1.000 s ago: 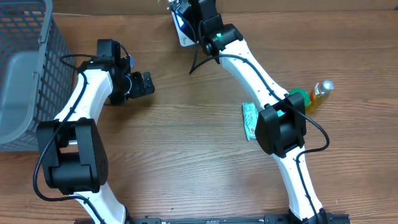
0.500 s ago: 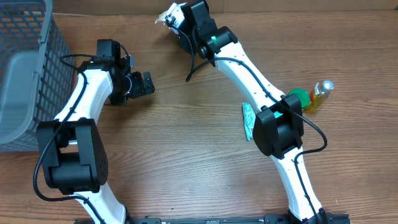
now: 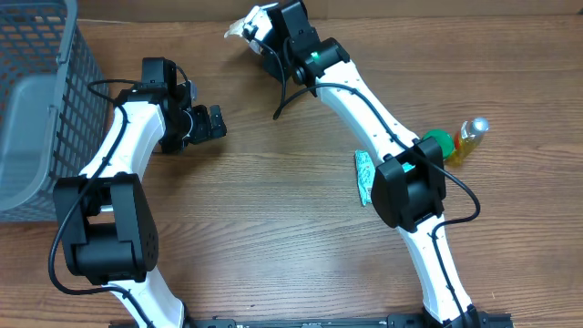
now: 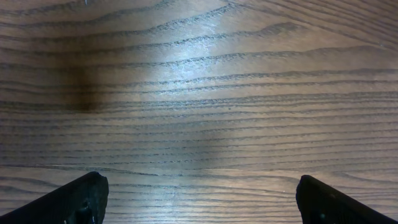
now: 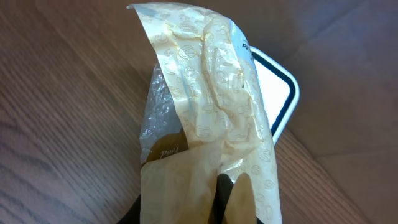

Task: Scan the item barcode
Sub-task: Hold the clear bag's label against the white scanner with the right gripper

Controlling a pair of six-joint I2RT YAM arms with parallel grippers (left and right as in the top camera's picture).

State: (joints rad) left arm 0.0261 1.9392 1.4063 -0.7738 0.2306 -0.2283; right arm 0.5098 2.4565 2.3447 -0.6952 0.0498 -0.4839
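Your right claw point(image 5: 227, 200) pinches the bag point(image 5: 205, 87) at the far edge of the table point(image 3: 273, 228). It looks light, crinkly and floppy; grip a flat seam. Your left claw point(image 4: 200, 198) stands wide, empty.

The desk point(image 3: 273, 237) is grained wood with a soft sheen that catches the light. The packet point(image 5: 211, 112) is crinkled, glossy tan film with a clear, bubbly plastic patch. At the desk's left edge, the basket point(image 3: 36, 55) is matt grey plastic mesh. The arm shells point(image 3: 364, 100) are smooth white plastic.
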